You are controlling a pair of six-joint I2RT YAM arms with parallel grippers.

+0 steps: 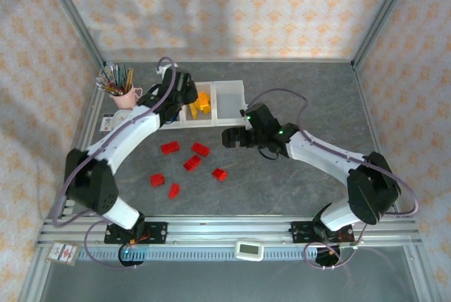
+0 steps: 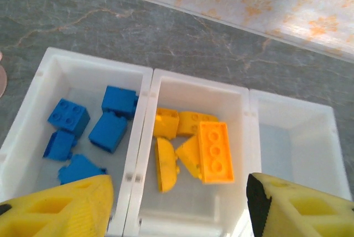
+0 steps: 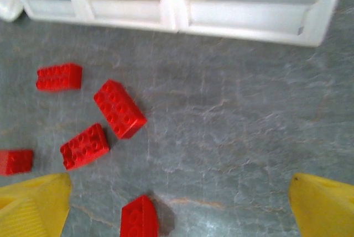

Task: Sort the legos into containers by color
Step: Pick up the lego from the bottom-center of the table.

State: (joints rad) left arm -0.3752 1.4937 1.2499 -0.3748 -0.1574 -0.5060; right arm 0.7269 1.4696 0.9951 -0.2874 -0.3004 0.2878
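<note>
left gripper spread wide, holding nothing, above containers; blue legos in left bin, yellow legos in middle. right gripper also spread, bare, over red legos scattered on table before tray. risk: close-lying reds get nudged or double-pinched; arms may clash near tray.

Three-bin white tray, partly filled; reds loose in front

Five blue legos lie jumbled in the left bin. Yellow-orange legos are heaped in the middle bin, with a flat one lying upside down on top, and the right bin shows bare floor. Six red legos lie scattered on the grey surface near the tray, apart from one another.
</note>
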